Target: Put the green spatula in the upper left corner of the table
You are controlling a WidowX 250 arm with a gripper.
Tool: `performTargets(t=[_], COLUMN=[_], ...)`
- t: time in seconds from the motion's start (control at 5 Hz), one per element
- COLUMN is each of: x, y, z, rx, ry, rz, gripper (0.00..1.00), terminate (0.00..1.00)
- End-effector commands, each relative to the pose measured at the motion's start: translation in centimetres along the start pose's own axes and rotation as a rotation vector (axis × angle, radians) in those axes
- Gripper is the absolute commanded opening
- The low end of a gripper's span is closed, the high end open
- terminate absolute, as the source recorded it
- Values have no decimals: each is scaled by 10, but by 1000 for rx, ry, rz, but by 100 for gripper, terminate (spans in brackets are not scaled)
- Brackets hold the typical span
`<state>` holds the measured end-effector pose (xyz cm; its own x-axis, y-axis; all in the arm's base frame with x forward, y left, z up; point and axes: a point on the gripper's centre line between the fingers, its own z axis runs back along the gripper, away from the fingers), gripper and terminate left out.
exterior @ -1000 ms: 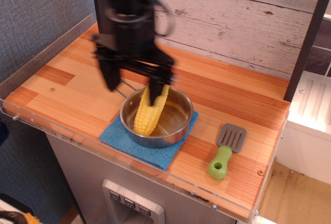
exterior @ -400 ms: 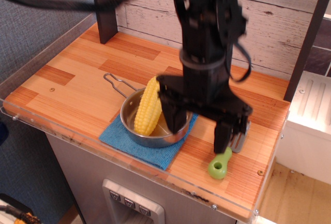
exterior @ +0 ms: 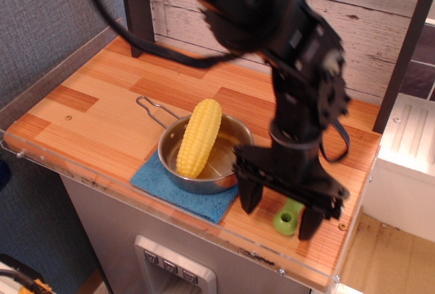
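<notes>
We see the black robot gripper (exterior: 282,212) low over the lower right of the wooden countertop of light and reddish-brown planks (exterior: 88,114), its two dark fingers (exterior: 248,195) spread apart with nothing clamped between them. In the gap between the fingers lies the small toy spatula with a lime-green handle (exterior: 288,216); only the handle end with its hole shows, and the blade is hidden behind the gripper. We cannot tell whether either finger touches the handle. Just left of the gripper, near the frame's centre, a yellow corn cob (exterior: 198,138) leans in a round steel saucepan (exterior: 178,165), which sits on a folded blue cloth (exterior: 166,187).
</notes>
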<state>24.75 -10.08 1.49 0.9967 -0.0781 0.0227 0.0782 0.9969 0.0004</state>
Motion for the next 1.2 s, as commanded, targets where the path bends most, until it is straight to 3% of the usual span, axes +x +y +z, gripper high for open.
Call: performTargets(t=[0.0, 0.4, 0.6, 0.8, 1.0], x=[8, 10, 19, 27, 45], y=[-12, -6, 22, 73, 120], z=[-5, 16, 64, 92, 89], rx=[44, 12, -58, -96, 18], ry=[-72, -99, -190, -237, -231], rz=[-50, -40, -6, 47, 13], gripper=[0, 0, 0, 0, 0], terminate=[0, 0, 0, 0, 0])
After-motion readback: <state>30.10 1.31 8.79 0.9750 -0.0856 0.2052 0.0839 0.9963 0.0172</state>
